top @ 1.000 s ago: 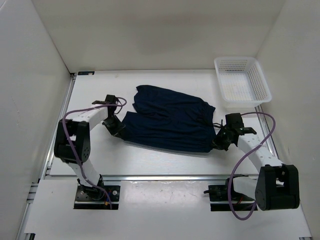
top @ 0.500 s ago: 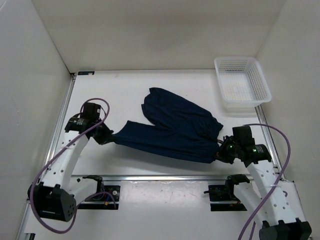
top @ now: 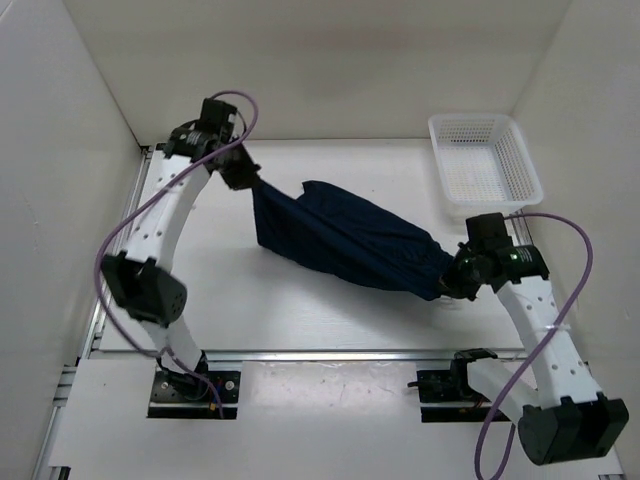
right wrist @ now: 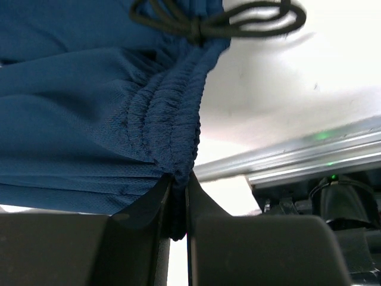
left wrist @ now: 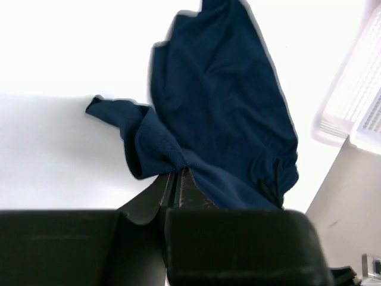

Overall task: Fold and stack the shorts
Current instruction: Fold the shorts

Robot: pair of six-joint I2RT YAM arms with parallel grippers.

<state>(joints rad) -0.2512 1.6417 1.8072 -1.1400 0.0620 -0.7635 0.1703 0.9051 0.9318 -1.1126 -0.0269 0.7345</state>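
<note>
From above, the shorts (top: 340, 240) stretch across the middle of the worktop (top: 230, 300) between the left gripper (top: 243, 178), near the far left corner, and the right gripper (top: 452, 283), near the right edge. Left wrist: jaws pinch a bunched leg edge. Right wrist: jaws clamp the waistband (right wrist: 172, 125) below the drawstring (right wrist: 220, 21).

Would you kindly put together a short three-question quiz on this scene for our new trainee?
1. True or false: the shorts lie inside the white basket.
2. Which part of the shorts does the right tool pinch? A) a leg hem B) the elastic waistband C) a pocket
3. Which tool is nearer the back wall?

Key: 1 false, the shorts hang stretched between the two tools, over the table; 2 B; 3 the left tool.
</note>
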